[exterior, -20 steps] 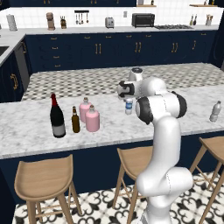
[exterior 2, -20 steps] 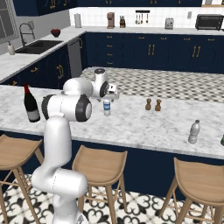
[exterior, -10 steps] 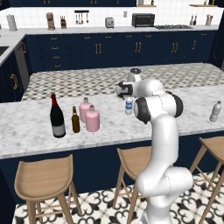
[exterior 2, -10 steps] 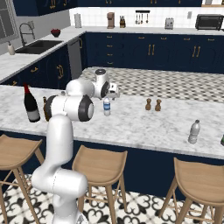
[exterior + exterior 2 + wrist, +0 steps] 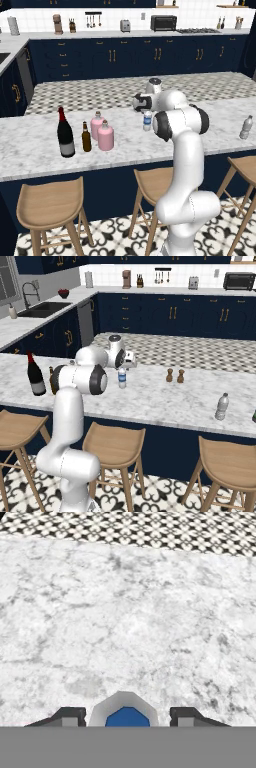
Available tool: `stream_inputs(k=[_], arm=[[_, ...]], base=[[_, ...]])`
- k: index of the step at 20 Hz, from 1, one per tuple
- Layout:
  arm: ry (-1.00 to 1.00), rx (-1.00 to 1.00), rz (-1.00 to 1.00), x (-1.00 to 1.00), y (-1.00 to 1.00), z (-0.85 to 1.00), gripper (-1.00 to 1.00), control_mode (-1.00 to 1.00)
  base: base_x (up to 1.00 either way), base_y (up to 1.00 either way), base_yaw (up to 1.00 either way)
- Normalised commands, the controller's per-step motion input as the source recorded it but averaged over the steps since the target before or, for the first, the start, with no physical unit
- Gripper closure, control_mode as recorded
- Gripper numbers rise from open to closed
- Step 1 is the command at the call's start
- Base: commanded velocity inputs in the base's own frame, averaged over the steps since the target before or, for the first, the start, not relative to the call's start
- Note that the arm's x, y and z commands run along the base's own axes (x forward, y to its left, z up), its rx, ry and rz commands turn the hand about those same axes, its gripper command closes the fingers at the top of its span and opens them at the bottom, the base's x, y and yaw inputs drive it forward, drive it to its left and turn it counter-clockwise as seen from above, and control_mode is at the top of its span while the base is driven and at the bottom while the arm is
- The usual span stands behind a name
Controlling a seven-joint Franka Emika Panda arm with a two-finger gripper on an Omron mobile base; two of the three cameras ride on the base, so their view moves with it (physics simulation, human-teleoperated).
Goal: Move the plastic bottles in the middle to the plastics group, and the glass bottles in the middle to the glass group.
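Note:
The small water bottle with a blue label [image 5: 147, 121] stands on the marble counter [image 5: 210, 145], and shows again as the water bottle [image 5: 122, 378]. My gripper [image 5: 146, 111] hangs right over its cap, open. In the hand view the bottle's top [image 5: 127, 712] sits between the two fingertips [image 5: 68, 716], with small gaps on each side. Two pink bottles [image 5: 101, 132] stand on the left, beside the brown beer bottle [image 5: 86, 138] and the black wine bottle [image 5: 65, 134]. The plain greyish bottle [image 5: 245, 127] stands far right.
Two small brown shakers [image 5: 175, 376] stand on the counter right of the water bottle. Wooden stools [image 5: 47, 202] line the counter's near side. A patterned strip [image 5: 130, 529] runs along the counter's far side.
My hand has edged slightly sideways above the water bottle. The bottle and the other things have not moved.

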Motion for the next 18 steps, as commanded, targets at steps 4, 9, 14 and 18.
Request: stream_inputs(k=[4,9,14,18], arm=[[0.00,0.00,0.00,0.00,0.00,0.00,1.00,-1.00],[-0.02,0.00,-0.01,-0.17,-0.12,0.19,1.00,-1.00],[-0.04,0.00,-0.05,-0.45,-0.42,0.55,1.00,-1.00],[-0.03,0.00,-0.08,-0.71,-0.51,0.40,1.00,-1.00]], base=[[0.00,0.00,0.00],[0.00,0.00,0.00],[0.00,0.00,0.00],[0.00,0.00,0.00]])
